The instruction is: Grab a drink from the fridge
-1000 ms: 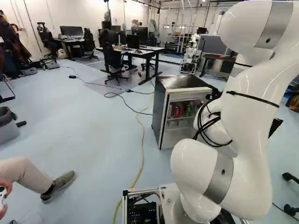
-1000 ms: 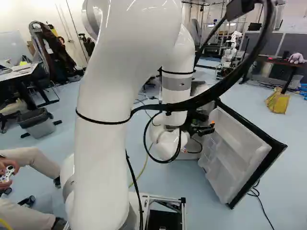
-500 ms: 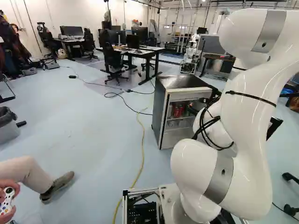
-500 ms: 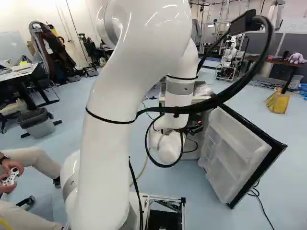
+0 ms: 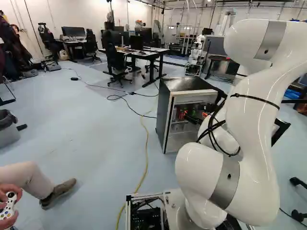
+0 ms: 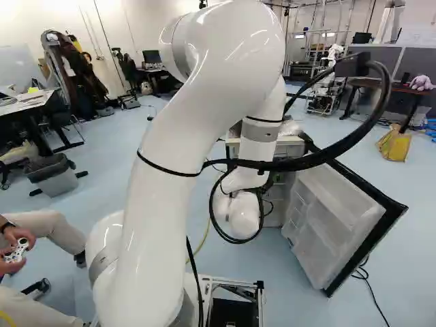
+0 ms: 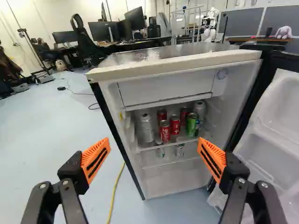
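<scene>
The drink cans (image 7: 175, 125) stand inside the fridge (image 5: 164, 115), right of centre in the left base view. Facing them, the gripper (image 7: 154, 141) is spread wide; entering askew, it could clip the door (image 6: 340, 211) or topple close-packed neighbours.

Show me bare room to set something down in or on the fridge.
The fridge top, behind its pale front edge, looks free. So does the space below the lower shelf, between the side walls. The upper shelf is crowded: silver, red and green cans stand close together under the white compartment.
</scene>
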Available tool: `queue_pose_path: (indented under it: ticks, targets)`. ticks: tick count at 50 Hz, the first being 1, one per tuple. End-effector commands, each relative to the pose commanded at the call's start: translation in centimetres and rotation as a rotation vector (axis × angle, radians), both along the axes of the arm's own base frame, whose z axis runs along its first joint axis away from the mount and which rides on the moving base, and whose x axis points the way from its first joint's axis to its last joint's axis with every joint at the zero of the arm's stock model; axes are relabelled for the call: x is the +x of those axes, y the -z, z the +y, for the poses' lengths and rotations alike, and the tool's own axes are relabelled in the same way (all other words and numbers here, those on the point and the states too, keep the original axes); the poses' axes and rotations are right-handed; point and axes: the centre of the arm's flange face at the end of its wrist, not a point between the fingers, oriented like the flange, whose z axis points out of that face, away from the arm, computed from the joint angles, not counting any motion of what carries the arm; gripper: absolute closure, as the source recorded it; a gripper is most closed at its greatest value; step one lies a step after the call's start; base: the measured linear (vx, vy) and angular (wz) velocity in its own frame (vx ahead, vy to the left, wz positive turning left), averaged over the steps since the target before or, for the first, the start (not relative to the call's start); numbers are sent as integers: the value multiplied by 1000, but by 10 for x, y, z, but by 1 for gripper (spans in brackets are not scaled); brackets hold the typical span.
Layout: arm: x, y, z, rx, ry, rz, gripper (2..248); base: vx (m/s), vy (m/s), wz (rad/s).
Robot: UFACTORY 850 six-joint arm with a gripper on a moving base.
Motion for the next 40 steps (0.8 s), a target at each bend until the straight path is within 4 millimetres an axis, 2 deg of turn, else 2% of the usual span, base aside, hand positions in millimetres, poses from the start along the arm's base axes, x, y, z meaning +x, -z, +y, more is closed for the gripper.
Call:
queue_pose_path:
  ticks: [40]
  targets:
    - [14, 51, -7, 43, 6, 65, 3, 0, 0, 0]
